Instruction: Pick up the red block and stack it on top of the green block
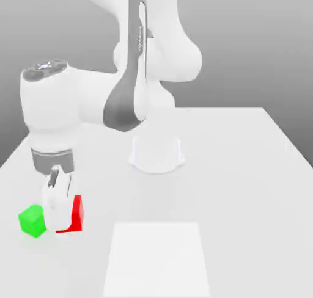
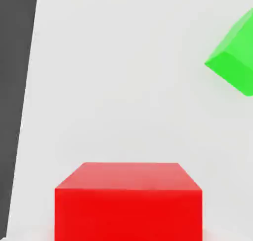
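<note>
The desk (image 1: pixel 250 193) is a broad, pale, plain surface, near white, with straight edges; its side edges draw together towards the far end. A lighter, flat panel (image 1: pixel 156 260) lies at the near side, around the middle of the exterior view. The arm's base (image 1: pixel 156 154) stands on the desk farther back, also near the middle. Behind it, the room's backdrop (image 1: pixel 244 52) is plain grey, shading darker down towards the desk. In the hand view, a straight desk edge borders a dark grey area (image 2: pixel 15 77).

The white arm (image 1: pixel 101 98) reaches over to the exterior view's left, its hand pointing down. The tool (image 1: pixel 65 222) is closed on the red block (image 1: pixel 78 216), gripping it; part of the block is hidden behind the tool in the exterior view. Whether its underside touches the desk cannot be told. The green block (image 1: pixel 33 221) rests on the desk near the red one, further to the exterior view's left, turned at an angle. The red block is beside the green block, not on top of it.
</note>
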Tool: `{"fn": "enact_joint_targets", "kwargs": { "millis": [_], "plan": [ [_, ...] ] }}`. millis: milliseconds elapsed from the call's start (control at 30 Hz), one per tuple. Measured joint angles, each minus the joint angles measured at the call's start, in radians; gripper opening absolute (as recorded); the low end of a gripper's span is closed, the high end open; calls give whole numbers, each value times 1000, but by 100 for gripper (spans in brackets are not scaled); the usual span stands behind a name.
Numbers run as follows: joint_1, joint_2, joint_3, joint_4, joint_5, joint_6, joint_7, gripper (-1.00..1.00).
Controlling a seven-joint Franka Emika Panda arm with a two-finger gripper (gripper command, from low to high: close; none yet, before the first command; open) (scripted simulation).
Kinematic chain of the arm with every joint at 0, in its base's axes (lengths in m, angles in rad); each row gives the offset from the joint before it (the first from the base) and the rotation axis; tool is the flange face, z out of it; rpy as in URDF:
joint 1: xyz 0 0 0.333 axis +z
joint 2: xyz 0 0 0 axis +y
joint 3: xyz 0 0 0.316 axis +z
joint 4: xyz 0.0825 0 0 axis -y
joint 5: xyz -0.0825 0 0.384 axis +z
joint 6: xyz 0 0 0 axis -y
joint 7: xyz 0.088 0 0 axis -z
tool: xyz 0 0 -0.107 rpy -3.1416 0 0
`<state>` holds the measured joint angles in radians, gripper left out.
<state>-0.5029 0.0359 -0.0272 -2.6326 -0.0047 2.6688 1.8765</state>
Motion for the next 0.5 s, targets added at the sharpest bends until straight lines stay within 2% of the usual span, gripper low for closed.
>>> {"fn": "enact_joint_targets", "kwargs": {
  "millis": [200, 267, 367, 400, 500],
  "plan": [
    [-157, -45, -73, -26, 1, -17, 107, -100],
    [-212, -4, -61, -27, 8, 25, 114, -100],
    [-191, 92, -37, -23, 23, 117, 106, -100],
    [-193, 124, -31, -22, 31, 148, 100, 100],
    [-193, 124, -31, -22, 31, 148, 100, 100]
  ]
}}
